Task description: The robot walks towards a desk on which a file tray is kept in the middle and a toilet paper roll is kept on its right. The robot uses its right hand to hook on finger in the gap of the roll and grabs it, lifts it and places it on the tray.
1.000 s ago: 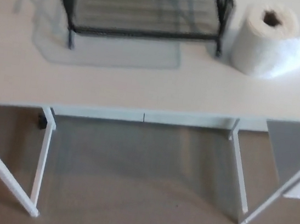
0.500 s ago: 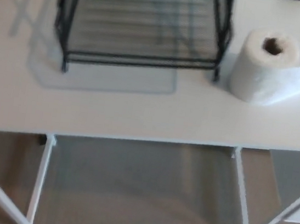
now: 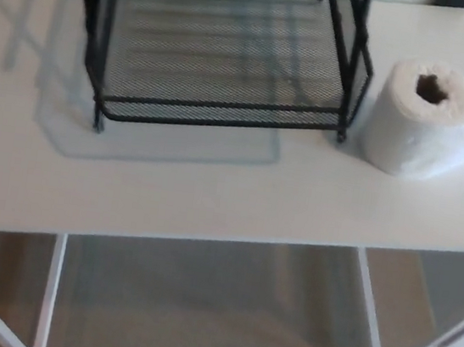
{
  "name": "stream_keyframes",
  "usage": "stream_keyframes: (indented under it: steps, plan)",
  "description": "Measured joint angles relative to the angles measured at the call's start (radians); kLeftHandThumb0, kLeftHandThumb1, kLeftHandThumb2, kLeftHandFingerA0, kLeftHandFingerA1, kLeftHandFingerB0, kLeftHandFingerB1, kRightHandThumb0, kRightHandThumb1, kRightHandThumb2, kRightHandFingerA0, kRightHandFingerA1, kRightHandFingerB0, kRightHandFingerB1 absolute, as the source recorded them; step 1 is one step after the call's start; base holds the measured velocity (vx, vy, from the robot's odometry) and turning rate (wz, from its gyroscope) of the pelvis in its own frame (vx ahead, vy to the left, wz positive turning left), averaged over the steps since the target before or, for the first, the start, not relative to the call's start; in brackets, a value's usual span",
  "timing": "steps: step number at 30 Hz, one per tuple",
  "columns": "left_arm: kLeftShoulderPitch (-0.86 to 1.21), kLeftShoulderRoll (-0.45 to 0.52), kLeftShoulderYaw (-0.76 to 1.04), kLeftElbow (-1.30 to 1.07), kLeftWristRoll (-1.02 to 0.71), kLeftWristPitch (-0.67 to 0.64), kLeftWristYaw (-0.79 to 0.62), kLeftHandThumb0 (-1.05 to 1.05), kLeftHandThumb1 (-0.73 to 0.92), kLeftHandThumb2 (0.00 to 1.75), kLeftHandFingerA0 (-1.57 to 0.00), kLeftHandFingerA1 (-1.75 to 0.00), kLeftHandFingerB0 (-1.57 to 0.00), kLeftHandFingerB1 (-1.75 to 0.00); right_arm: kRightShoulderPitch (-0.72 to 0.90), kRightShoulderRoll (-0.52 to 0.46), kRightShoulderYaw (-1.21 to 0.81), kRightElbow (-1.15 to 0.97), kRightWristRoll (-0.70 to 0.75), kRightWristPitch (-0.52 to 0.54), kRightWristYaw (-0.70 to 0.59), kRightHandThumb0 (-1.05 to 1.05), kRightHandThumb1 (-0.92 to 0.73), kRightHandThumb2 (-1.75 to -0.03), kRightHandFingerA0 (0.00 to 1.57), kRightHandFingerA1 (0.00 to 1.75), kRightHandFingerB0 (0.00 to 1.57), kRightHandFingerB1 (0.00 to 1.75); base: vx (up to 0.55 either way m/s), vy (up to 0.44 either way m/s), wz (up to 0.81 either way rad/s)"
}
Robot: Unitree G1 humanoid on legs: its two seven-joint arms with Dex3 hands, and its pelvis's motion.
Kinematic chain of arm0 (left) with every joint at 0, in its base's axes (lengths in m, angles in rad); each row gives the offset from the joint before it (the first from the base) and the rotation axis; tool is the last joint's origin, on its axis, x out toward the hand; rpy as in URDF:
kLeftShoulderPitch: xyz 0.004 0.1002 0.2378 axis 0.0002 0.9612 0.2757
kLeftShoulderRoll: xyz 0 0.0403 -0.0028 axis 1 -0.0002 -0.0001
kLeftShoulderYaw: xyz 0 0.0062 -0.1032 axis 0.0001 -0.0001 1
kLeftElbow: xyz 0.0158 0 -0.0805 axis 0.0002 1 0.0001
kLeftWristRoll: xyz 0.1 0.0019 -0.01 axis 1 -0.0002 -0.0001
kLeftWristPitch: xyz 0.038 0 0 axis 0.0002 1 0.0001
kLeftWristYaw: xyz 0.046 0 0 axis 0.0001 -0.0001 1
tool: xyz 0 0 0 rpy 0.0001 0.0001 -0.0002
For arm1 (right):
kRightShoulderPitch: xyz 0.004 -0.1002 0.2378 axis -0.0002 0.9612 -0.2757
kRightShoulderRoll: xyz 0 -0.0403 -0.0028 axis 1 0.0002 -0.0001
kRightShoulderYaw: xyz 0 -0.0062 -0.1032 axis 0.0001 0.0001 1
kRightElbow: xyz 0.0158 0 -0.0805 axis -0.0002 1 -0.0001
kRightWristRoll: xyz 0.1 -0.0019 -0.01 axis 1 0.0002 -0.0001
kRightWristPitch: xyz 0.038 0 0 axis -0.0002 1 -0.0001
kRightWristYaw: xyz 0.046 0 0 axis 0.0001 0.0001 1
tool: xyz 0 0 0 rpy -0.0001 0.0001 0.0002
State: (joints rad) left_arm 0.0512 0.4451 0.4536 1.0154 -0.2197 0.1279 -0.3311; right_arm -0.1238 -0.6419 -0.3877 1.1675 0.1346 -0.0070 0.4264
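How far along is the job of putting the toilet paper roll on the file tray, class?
Done: the approach looks nearly complete, since the desk fills the head view. In hand: nothing; neither hand shows. Left: the whole pick and place. The toilet paper roll stands upright on the desk, right of the black mesh file tray, core hole facing up, a loose sheet trailing right.

upright white roll [image 3: 417,119] beside black tray [image 3: 222,117]

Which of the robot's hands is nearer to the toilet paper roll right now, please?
Neither can be judged: no hand shows in the head view. The toilet paper roll stands on the desk, right of the black mesh file tray, on the robot's right side.
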Motion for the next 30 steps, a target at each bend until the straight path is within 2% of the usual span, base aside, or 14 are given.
stream_keyframes:
  steps: [4, 5, 6, 7, 8, 10, 11, 15, 17, 20, 21, 24, 26, 30]
  plan:
    - [0.003, 0.004, 0.003, -0.001, -0.001, 0.000, -0.003, -1.04, 0.72, 1.27, 0.00, -0.74, -0.14, -0.62, 0.004, 0.019, -0.016, -0.012, 0.009, 0.006, -0.005, -0.41, -0.36, -0.90, 0.13, 0.60, 0.00, 0.53, 0.09, 0.100, 0.09]
    - [0.001, 0.008, 0.006, -0.003, -0.002, 0.000, -0.004, -1.05, 0.92, 0.77, 0.00, -1.00, 0.00, -0.77, 0.007, 0.015, -0.028, -0.044, 0.015, 0.007, -0.010, -0.49, -0.45, -0.80, 0.13, 0.60, 0.02, 0.49, 0.07, 0.075, 0.74]
    - [-0.004, 0.011, 0.010, -0.009, -0.004, -0.002, -0.005, -1.05, 0.73, 1.28, 0.00, -0.76, -0.11, -0.63, 0.011, 0.013, -0.041, -0.068, 0.022, 0.012, -0.018, -0.54, -0.50, -0.75, 0.05, 0.60, 0.00, 0.43, 0.00, 0.000, 0.00]
    - [-0.003, 0.010, 0.012, -0.010, -0.006, -0.005, -0.005, -1.05, 0.73, 1.28, 0.00, -0.76, -0.11, -0.63, 0.013, 0.016, -0.055, -0.088, 0.030, 0.021, -0.022, -0.54, -0.50, -0.75, 0.05, 0.60, 0.00, 0.43, 0.09, 0.085, -0.22]
    - [0.004, 0.006, 0.013, -0.009, -0.006, -0.005, -0.005, -1.05, 0.92, 0.77, 0.00, -1.03, 0.00, -0.76, 0.015, 0.017, -0.074, -0.119, 0.038, 0.027, -0.026, -0.59, -0.52, -0.69, 0.09, 0.64, 0.00, 0.47, 0.08, 0.106, -0.01]
    - [0.008, 0.005, 0.017, -0.006, -0.009, -0.006, -0.005, -1.05, 0.92, 0.80, 0.00, -1.04, 0.00, -0.72, 0.004, 0.013, -0.112, -0.164, 0.056, 0.037, -0.044, -0.63, -0.46, -0.71, 0.19, 0.75, 0.00, 0.59, 0.07, 0.120, -0.04]
    - [0.010, 0.006, 0.018, -0.006, -0.010, -0.006, -0.006, -1.05, 0.72, 1.28, 0.00, -0.78, -0.10, -0.67, -0.011, 0.009, -0.126, -0.160, 0.062, 0.039, -0.051, -0.65, -0.35, -0.91, 0.16, 0.68, 0.00, 0.61, 0.08, 0.140, -0.08]
    - [0.018, -0.006, 0.027, -0.025, -0.021, -0.005, -0.009, -1.05, 0.92, 0.81, 0.00, -1.01, 0.00, -0.82, -0.051, 0.000, -0.164, -0.160, 0.081, 0.050, -0.081, -0.60, -0.43, -0.81, 0.13, 0.73, 0.00, 0.68, 0.08, 0.159, 0.01]
    - [0.016, 0.013, 0.031, -0.036, -0.023, -0.011, -0.008, -1.05, 0.72, 1.29, 0.00, -0.76, -0.14, -0.67, -0.056, 0.003, -0.174, -0.175, 0.087, 0.059, -0.097, -0.66, -0.44, -0.77, 0.04, 0.86, 0.00, 0.72, 0.07, 0.221, 0.02]
    - [0.010, 0.024, 0.036, -0.036, -0.027, -0.012, -0.008, -1.05, 0.71, 1.28, 0.00, -0.77, -0.15, -0.68, -0.073, 0.002, -0.175, -0.198, 0.092, 0.060, -0.123, -0.51, -0.23, -0.96, 0.07, 0.62, 0.01, 0.60, 0.08, 0.101, 0.02]
    - [0.007, 0.024, 0.037, -0.032, -0.028, -0.012, -0.008, -1.05, 0.71, 1.29, 0.00, -0.78, -0.14, -0.68, -0.083, -0.002, -0.167, -0.202, 0.090, 0.056, -0.128, -0.80, -0.47, -0.67, 0.32, 1.01, 0.00, 1.05, 0.09, 0.020, 0.01]
    - [0.009, 0.024, 0.039, -0.032, -0.034, -0.012, -0.009, -1.05, 0.72, 1.29, 0.00, -0.77, -0.15, -0.68, -0.130, -0.023, -0.136, -0.221, 0.078, 0.036, -0.139, -0.88, -0.35, -0.91, 0.47, 0.88, 0.17, 0.84, 0.00, -0.044, -0.06]
    - [0.010, 0.024, 0.040, -0.034, -0.037, -0.013, -0.008, -1.04, 0.72, 1.28, 0.00, -0.74, -0.14, -0.64, -0.151, -0.036, -0.118, -0.250, 0.069, 0.021, -0.146, -0.99, -0.44, -0.62, 0.66, 1.10, 0.14, 1.24, 0.03, -0.121, 0.05]
    - [0.009, 0.019, 0.041, -0.017, -0.038, -0.018, -0.007, -1.05, 0.72, 1.29, 0.00, -0.77, -0.13, -0.67, -0.220, -0.058, -0.078, -0.351, 0.057, 0.006, -0.153, -1.02, -0.46, -0.58, 0.52, 1.21, 0.07, 1.20, 0.04, -0.199, 0.09]
